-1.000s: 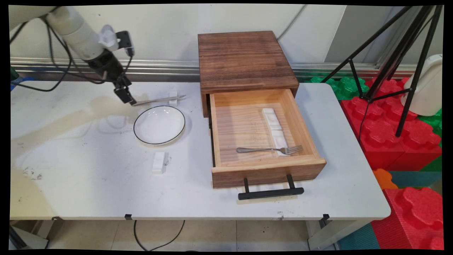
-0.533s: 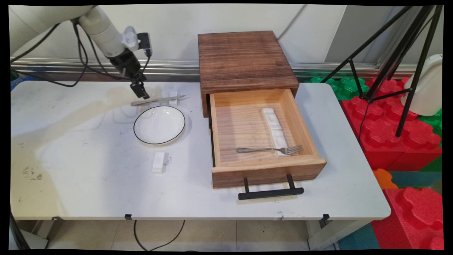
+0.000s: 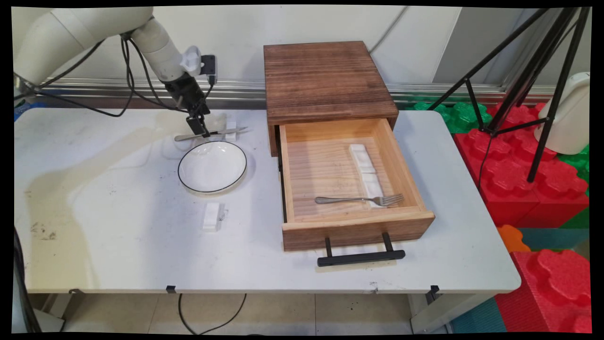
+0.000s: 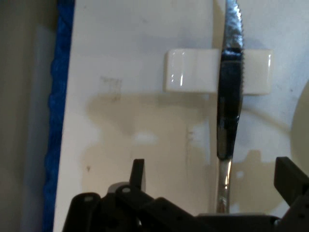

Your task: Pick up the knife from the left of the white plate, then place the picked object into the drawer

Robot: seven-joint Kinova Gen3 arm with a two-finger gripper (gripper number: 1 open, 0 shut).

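Pincer spread wide above a knife lying across a white rest on the desk. Only the hand view shows this gap; its fingertips are partly cut off.

Arm enters from upper left, forearm sloping down and to the right, black cables hanging off it. Wrist pitched steeply downward. End effector low, apparently just above the desk, though contact cannot be judged. Hand view: fingers spread wide apart, nothing gripped between them.
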